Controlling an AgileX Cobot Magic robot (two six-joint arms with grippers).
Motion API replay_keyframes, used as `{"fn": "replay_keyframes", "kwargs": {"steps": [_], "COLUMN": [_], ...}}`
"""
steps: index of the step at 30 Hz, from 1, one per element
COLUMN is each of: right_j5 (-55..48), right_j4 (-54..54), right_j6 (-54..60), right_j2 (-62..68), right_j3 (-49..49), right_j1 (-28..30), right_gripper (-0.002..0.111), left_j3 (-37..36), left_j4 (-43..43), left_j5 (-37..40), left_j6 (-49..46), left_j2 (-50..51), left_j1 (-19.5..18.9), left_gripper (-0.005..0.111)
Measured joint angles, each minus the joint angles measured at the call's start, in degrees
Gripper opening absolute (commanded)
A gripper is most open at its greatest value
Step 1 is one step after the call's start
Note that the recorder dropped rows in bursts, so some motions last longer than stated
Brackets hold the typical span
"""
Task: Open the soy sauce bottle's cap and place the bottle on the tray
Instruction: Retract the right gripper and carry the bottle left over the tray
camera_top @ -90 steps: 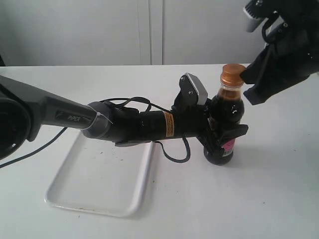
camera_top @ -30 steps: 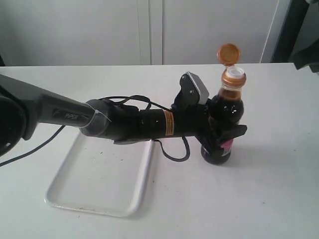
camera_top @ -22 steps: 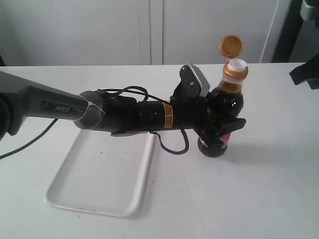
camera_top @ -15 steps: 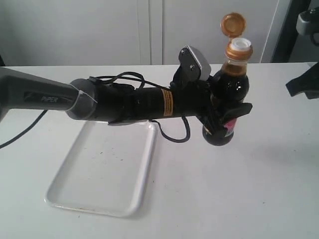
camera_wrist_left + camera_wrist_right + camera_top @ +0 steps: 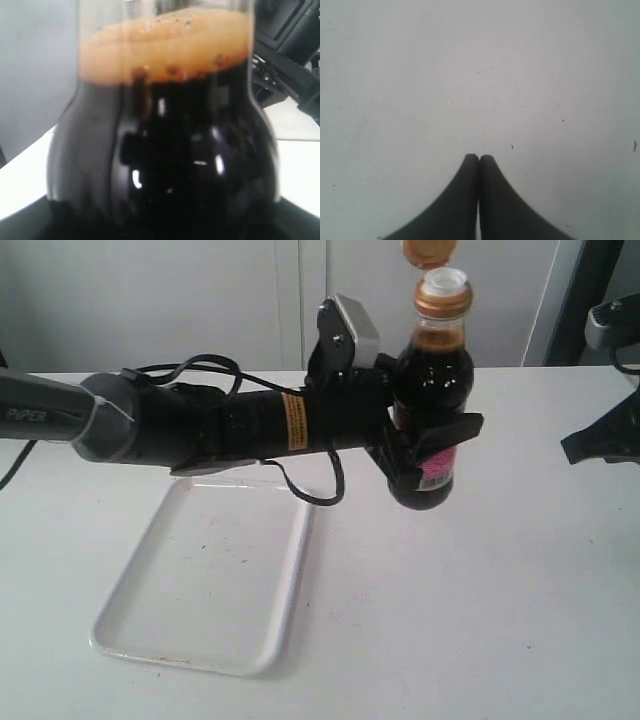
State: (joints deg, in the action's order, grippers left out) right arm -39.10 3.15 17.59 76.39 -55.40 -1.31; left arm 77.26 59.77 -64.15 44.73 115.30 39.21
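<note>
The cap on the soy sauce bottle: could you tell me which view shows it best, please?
The exterior view: the cap is flipped open above the white spout, partly cut off by the frame's top edge. The left wrist view shows only the soy sauce bottle body and foam; the right wrist view shows bare table.

Left gripper (image 5: 428,445) clamped — right gripper (image 5: 479,158) seemingly closed

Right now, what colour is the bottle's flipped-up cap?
Orange-brown. The cap stands open above the white spout of the soy sauce bottle; the exterior view shows it best.
</note>
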Motion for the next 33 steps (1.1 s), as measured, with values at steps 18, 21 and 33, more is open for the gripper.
{"fn": "replay_keyframes", "kwargs": {"steps": [18, 21, 33], "right_j5": [6.75, 7.36, 7.99], "right_j4": [3.6, 3.73, 4.91], "right_j6": [0.0, 0.0, 0.0], "right_j2": [5.19, 6.05, 6.05], "right_j3": [2.53, 2.56, 2.66], "right_j1": [0.0, 0.0, 0.0], "right_gripper": [0.0, 0.0, 0.0], "left_j3": [-12.78, -15.63, -22.71], "left_j4": [1.38, 2.39, 4.51], "left_j5": [-0.95, -0.95, -1.1], "left_j6": [-0.7, -0.85, -2.61], "left_j2": [-6.56, -7.82, -10.86], "left_j1": [-11.2, -13.56, -17.88], "left_gripper": [0.0, 0.0, 0.0]}}
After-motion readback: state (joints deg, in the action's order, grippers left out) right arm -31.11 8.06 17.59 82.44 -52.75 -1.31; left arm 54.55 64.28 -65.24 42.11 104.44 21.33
